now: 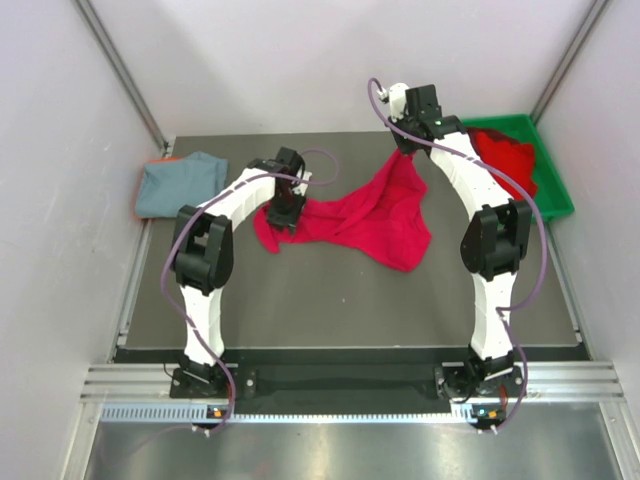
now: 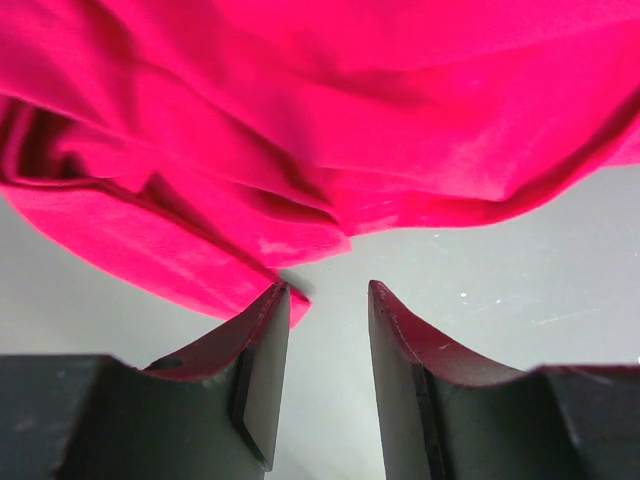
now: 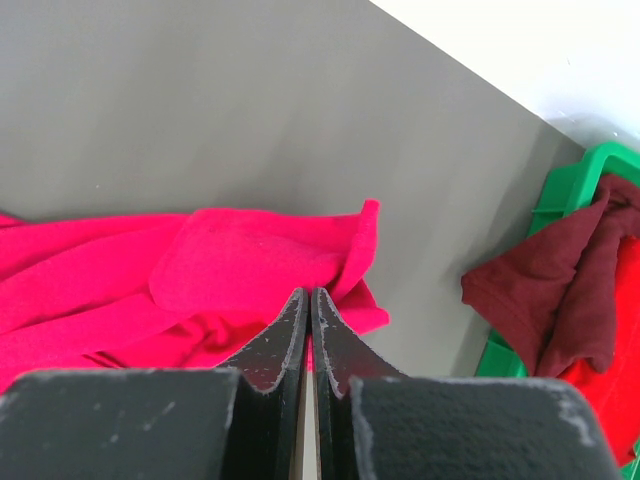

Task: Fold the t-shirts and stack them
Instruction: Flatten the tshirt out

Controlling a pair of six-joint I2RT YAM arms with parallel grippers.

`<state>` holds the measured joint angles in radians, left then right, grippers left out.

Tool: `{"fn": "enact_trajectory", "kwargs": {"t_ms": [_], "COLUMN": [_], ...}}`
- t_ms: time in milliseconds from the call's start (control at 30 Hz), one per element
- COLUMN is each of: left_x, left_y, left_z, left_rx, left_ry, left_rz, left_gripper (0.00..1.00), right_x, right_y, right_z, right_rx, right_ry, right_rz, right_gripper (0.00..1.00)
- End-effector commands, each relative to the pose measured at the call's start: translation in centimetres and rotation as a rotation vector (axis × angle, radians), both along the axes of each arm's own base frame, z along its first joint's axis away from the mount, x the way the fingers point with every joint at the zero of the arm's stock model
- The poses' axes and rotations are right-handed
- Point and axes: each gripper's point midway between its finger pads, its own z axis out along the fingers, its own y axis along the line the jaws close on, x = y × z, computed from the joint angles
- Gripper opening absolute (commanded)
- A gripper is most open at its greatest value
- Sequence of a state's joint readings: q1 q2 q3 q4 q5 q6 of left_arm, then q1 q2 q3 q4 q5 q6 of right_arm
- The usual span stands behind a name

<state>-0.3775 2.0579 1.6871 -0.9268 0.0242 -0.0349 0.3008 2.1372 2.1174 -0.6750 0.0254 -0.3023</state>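
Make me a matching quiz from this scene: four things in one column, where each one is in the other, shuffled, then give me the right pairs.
1. bright red t-shirt
2. grey-blue t-shirt
3. dark red t-shirt
4. green bin

A. far right of the table
B. far left of the table
C. draped over the bin's rim
D. spread across the middle of the table

Pairs: 1-D, 2-B, 3-C, 4-A.
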Motion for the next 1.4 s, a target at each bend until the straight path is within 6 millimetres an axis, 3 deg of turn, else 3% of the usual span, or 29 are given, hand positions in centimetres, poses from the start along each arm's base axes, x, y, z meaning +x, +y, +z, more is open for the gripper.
{"fn": "enact_trajectory", "kwargs": {"t_ms": [0, 533, 900, 1000, 1100, 1367], "left_x": [0.0, 1.2, 0.9, 0.7, 0.8, 0.6], "left_y": [-0.6, -0.1, 0.1, 0.1, 0.2, 0.1], "left_z": [-0.4, -3.5, -0.7, 0.6, 1.9, 1.1], "left_rx": [0.013, 0.082, 0.068, 0.058, 0.049, 0.049], "left_ry": [-0.007, 0.023, -0.027, -0.045, -0.082, -0.059], "left_rz": [-0.023, -0.021, -0.023, -0.028, -0.025, -0.028], "left_gripper": [0.42, 0.40, 0.07, 0.07, 0.14, 0.08], "right_x": [1.1, 1.0, 1.2, 1.2, 1.3, 1.5], "right_y": [1.1, 0.5, 0.5, 0.5, 0.5, 0.8], "right_z": [2.7, 3.1, 2.9, 2.7, 2.7, 2.7], "right_rx": [0.039, 0.035, 0.035, 0.034, 0.035, 0.040], "right_ry": [-0.078, -0.084, -0.081, -0.080, -0.079, -0.083], "right_rz": [0.007, 0.000, -0.003, -0.002, -0.005, -0.005], "right_gripper": [0.00, 0.00, 0.00, 0.00, 0.00, 0.00]}}
